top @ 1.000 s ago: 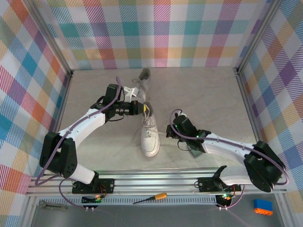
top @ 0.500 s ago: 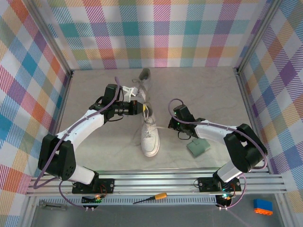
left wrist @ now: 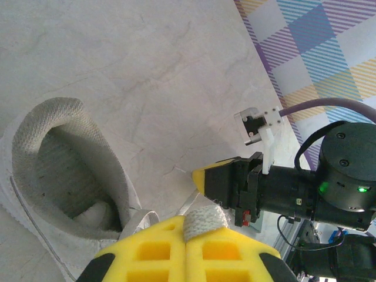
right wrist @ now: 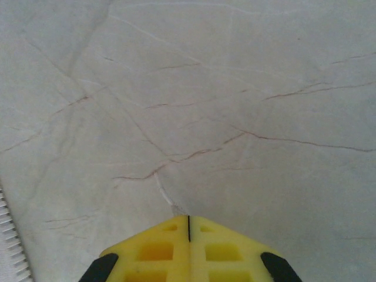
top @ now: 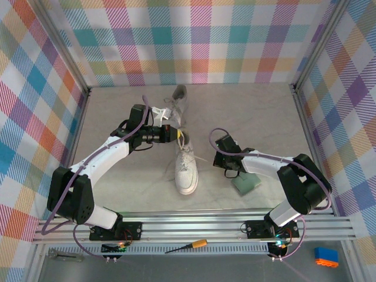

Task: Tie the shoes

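Observation:
One white sneaker (top: 187, 168) lies toe toward me at mid-table. The other sneaker (top: 177, 101) lies behind it near the back wall. My left gripper (top: 177, 135) hovers at the near shoe's heel. In the left wrist view this gripper (left wrist: 187, 218) is shut on a flat white lace (left wrist: 204, 217), beside the grey-lined opening (left wrist: 59, 158). My right gripper (top: 214, 154) sits just right of that shoe, low over the table. In the right wrist view it (right wrist: 188, 217) is shut on nothing, over the bare tabletop. The right gripper's yellow tip (left wrist: 205, 179) also faces the left one.
A small green square pad (top: 245, 182) lies under the right forearm. A screwdriver (top: 191, 245) and a blue block (top: 326, 257) rest below the front rail. Plaid walls close in the back and both sides.
The right arm has swung lower and its gripper has shifted a little right, uncovering the green pad. The left arm has hardly moved.

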